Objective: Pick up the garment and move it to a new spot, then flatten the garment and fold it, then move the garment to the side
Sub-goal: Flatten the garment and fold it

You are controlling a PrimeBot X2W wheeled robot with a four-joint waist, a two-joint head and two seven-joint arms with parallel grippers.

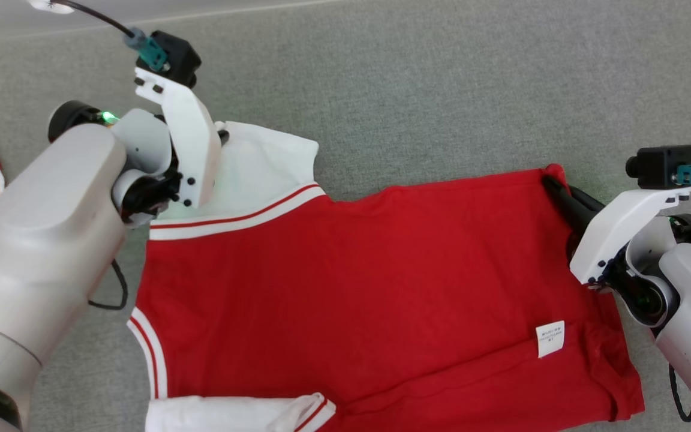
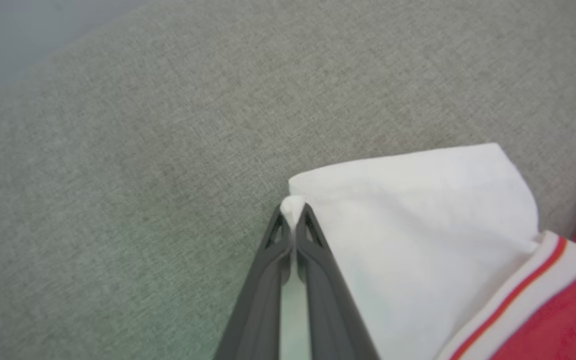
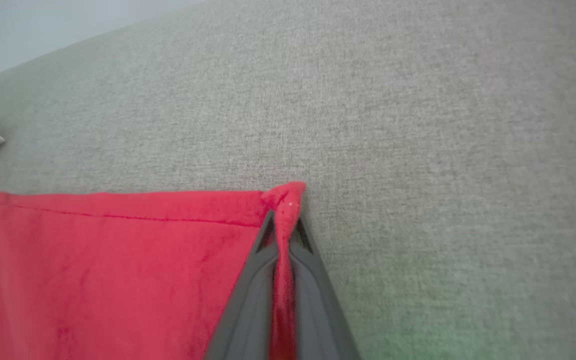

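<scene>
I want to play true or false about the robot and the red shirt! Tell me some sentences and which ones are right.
1. The left gripper is shut on the white sleeve. True.
2. The right gripper is shut on a red corner of the shirt. True.
3. The shirt is blue all over. False: it is red with white sleeves.
4. The shirt lies on a wooden floor. False: it lies on a grey fabric surface.
5. A small white label shows on the shirt. True.
6. The shirt is rolled into a ball. False: it is spread out flat.
</scene>
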